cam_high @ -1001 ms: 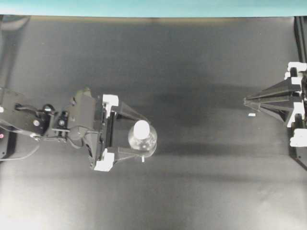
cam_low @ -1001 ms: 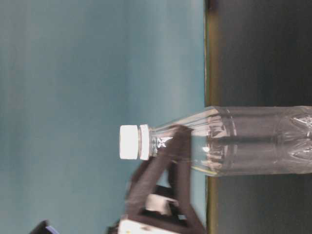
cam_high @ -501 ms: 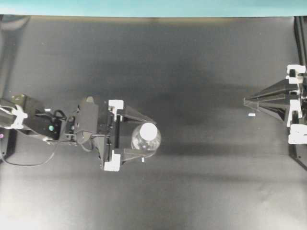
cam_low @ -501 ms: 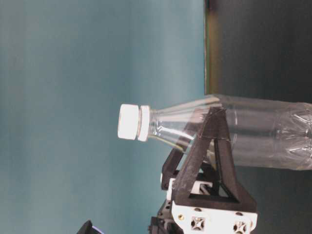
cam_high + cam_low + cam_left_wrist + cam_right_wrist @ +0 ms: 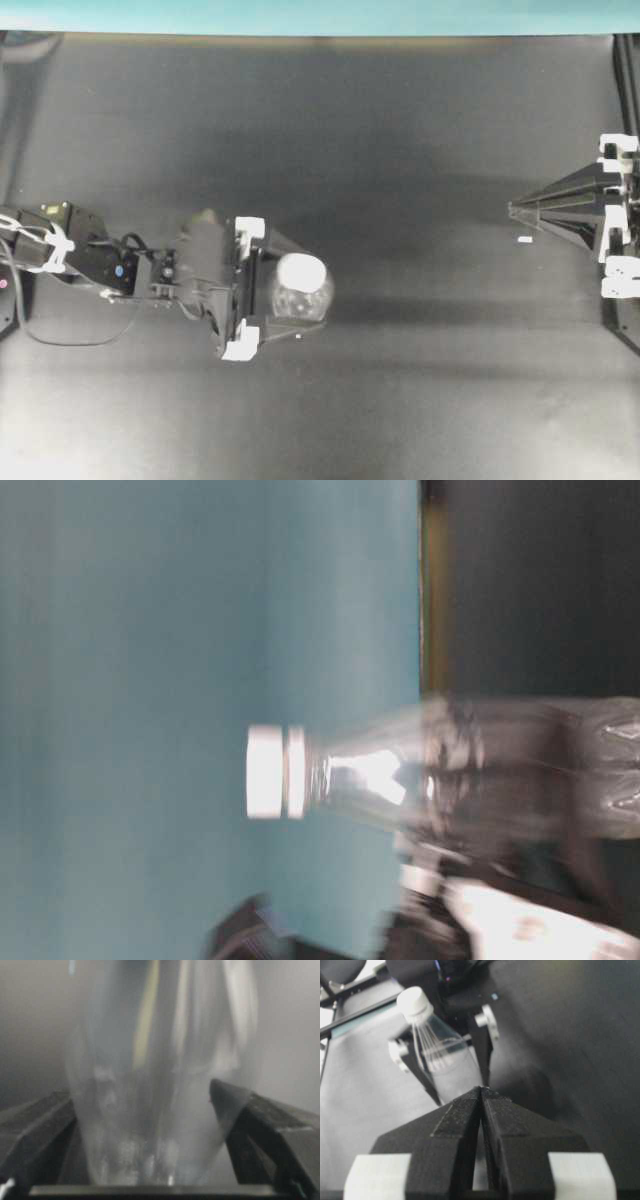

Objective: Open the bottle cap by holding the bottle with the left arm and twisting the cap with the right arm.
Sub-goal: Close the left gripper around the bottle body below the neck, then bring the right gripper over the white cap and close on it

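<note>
Bottle (image 5: 297,295) first: from overhead it stands upright on the dark matte worktop (image 5: 400,150), left of centre and nearer the front edge than the back, with its bottle cap (image 5: 295,270) a small smooth white disc on top. My left jaws (image 5: 290,297) are spread as wide as they go, one finger on each side of the clear body, so this is the approach step, not yet a grip. Next, I judge, I must close evenly on the body without tipping it. My right jaws (image 5: 512,210) sit pressed together, empty, near the right edge, well apart from the bottle.

At table level the picture is turned on its side and smeared. The bottle (image 5: 480,770) shows rounded shoulders tapering to a narrow neck, thin glinting plastic, and the cap (image 5: 275,772) is much narrower than the body.

From my left wrist, the bottle (image 5: 160,1100) fills the gap between my two black fingers (image 5: 260,1130); whether either touches it, I cannot tell through the blur.

From my right wrist, my closed black wedge-shaped fingers (image 5: 465,1150) point toward the bottle (image 5: 442,1055) and its cap (image 5: 414,1004). Thin plastic will likely dent, so I would squeeze gently, then bring the right jaws over the cap.
</note>
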